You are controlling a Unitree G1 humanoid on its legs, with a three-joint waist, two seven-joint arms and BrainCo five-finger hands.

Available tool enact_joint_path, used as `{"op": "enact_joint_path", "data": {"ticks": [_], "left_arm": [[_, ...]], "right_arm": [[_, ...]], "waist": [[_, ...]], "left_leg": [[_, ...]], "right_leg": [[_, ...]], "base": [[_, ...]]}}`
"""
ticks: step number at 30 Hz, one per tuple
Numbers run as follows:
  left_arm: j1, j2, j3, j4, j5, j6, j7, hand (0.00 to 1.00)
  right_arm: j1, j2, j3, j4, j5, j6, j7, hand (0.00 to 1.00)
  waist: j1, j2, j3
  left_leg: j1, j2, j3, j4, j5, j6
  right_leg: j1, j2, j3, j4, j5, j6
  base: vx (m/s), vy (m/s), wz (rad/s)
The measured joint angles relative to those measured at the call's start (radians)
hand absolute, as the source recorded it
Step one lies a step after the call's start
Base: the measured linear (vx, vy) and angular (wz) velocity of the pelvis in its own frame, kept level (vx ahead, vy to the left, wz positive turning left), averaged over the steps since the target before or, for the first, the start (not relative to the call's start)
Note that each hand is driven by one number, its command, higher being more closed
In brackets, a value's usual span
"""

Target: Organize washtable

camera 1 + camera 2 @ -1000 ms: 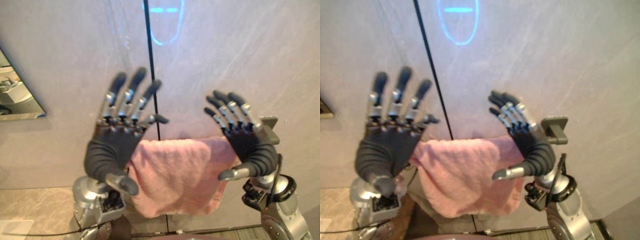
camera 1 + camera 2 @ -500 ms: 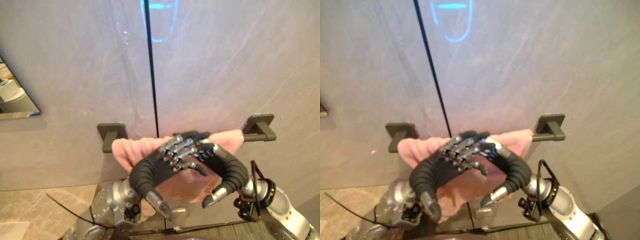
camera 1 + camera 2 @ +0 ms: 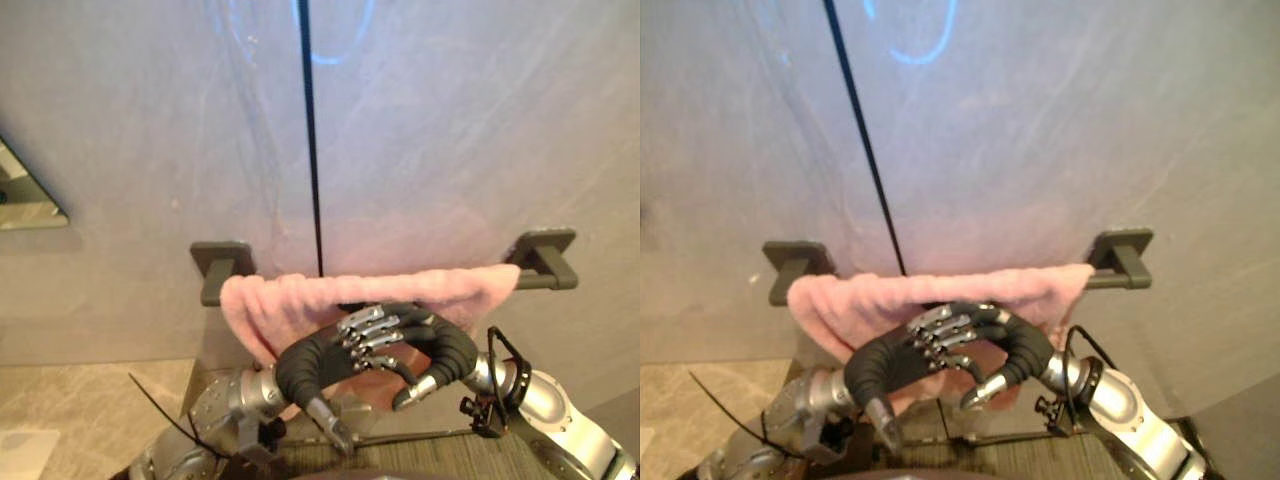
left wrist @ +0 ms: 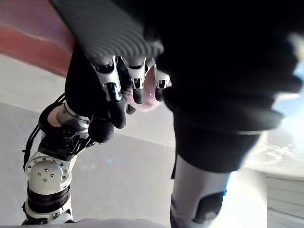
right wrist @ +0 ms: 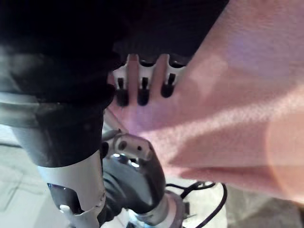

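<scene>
Two hands meet low in front of me, just under the towel bar. The left hand comes up from the lower left and the right hand from the lower right. They touch each other at the middle, backs turned outward, both pressed against the hanging front of the pink towel. From here I cannot tell whether either hand has hold of the cloth or is merely laid against it. The right wrist view shows that hand lying on the pink fabric.

The towel is draped over the bar and spread along nearly its whole length, from just beside the left bracket to the right bracket. Its top edge runs fairly level, and it sags lower toward the left end. The bar is fixed to a grey stone wall, which a thin dark seam splits from top to bottom. A mirror corner shows at the far left of the wall, well apart from the towel. A beige stone surface lies below it.
</scene>
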Motion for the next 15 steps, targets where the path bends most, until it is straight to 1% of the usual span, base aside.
{"op": "enact_joint_path", "data": {"ticks": [2,4,6,8,9,11,12,13,15], "left_arm": [[-0.046,-0.030,0.009,0.006,0.002,0.000,0.006,0.00],[-0.091,-0.066,0.033,0.035,0.003,0.000,0.011,0.00],[-0.107,-0.100,0.053,0.064,0.004,0.000,0.029,0.00],[-0.107,-0.138,0.052,0.065,0.020,0.000,0.054,0.00],[-0.107,-0.149,0.052,0.064,0.026,0.000,0.056,0.00],[-0.106,-0.193,0.053,0.061,0.033,-0.004,0.055,0.00],[-0.107,-0.206,0.054,0.060,0.033,-0.008,0.054,0.00],[-0.111,-0.229,0.062,0.054,0.034,-0.012,0.050,0.00],[-0.133,-0.280,0.086,0.051,0.034,-0.017,0.054,0.00]], "right_arm": [[-0.040,0.061,-0.049,0.022,-0.039,0.002,-0.008,0.00],[-0.082,0.089,-0.062,0.030,-0.081,0.002,-0.006,0.00],[-0.106,0.133,-0.065,0.042,-0.111,0.002,-0.012,0.00],[-0.117,0.186,-0.098,0.046,-0.146,0.003,-0.033,0.00],[-0.120,0.196,-0.112,0.046,-0.159,0.002,-0.035,0.00],[-0.153,0.222,-0.141,0.055,-0.181,0.004,-0.048,0.00],[-0.166,0.226,-0.141,0.066,-0.192,0.003,-0.050,0.00],[-0.194,0.242,-0.140,0.090,-0.202,0.003,-0.051,0.00],[-0.230,0.277,-0.140,0.130,-0.208,0.004,-0.057,0.00]], "waist": [[0.005,-0.011,0.018],[0.004,-0.018,0.034],[0.001,-0.018,0.036],[-0.012,-0.007,0.036],[-0.018,-0.006,0.035],[-0.014,-0.002,0.032],[-0.012,0.000,0.030],[-0.007,0.004,0.028],[-0.005,0.004,0.028]], "left_leg": [[-0.074,0.004,-0.004,0.058,0.002,-0.003],[-0.121,0.005,-0.002,0.114,0.002,-0.003],[-0.126,0.009,-0.005,0.134,-0.001,-0.006],[-0.122,0.016,-0.016,0.107,-0.015,-0.004],[-0.119,0.014,-0.015,0.088,-0.013,-0.003],[-0.091,0.007,0.035,-0.011,0.037,0.001],[-0.084,0.005,0.050,-0.034,0.050,0.004],[-0.086,-0.001,0.079,-0.050,0.059,0.008],[-0.093,-0.007,0.118,-0.030,0.054,0.016]], "right_leg": [[-0.062,-0.005,-0.009,0.031,0.000,-0.003],[-0.089,-0.009,-0.006,0.049,0.003,-0.009],[-0.095,-0.005,0.009,0.057,0.006,-0.014],[-0.109,0.010,0.018,0.058,0.016,-0.017],[-0.118,0.011,0.025,0.056,0.021,-0.018],[-0.152,0.015,0.075,0.035,0.054,-0.015],[-0.162,0.016,0.091,0.032,0.064,-0.014],[-0.189,0.017,0.122,0.039,0.076,-0.008],[-0.221,0.013,0.151,0.079,0.077,-0.004]], "base": [[-0.08,-0.034,0.17],[-0.08,-0.035,-0.04],[-0.09,-0.031,-0.20],[-0.10,-0.009,-0.15],[-0.13,0.021,-0.29],[-0.12,0.029,-0.59],[-0.09,0.039,-0.75],[-0.07,0.045,-0.66],[-0.10,0.046,-0.61]]}}
